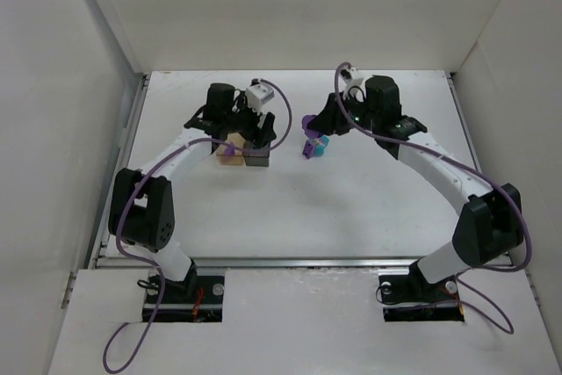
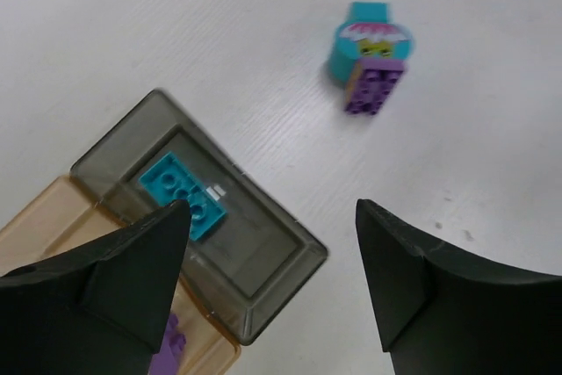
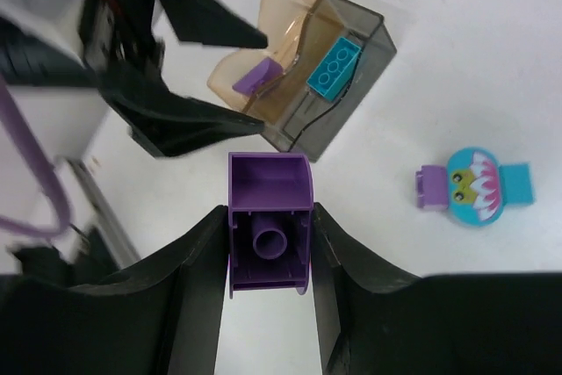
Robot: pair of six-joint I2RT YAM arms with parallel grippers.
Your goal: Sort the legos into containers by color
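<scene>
The amber container and the dark grey container stand joined at the middle left. A purple lego lies in the amber one, and a teal lego lies in the grey one. My left gripper is open and empty just above them. My right gripper is shut on a hollow purple lego and holds it above the table, right of the containers. A teal round piece with a face, joined to a purple lego, lies on the table below it.
White walls enclose the table on the left, back and right. My left gripper's fingers show close to the containers in the right wrist view. The face piece lies right of the grey container.
</scene>
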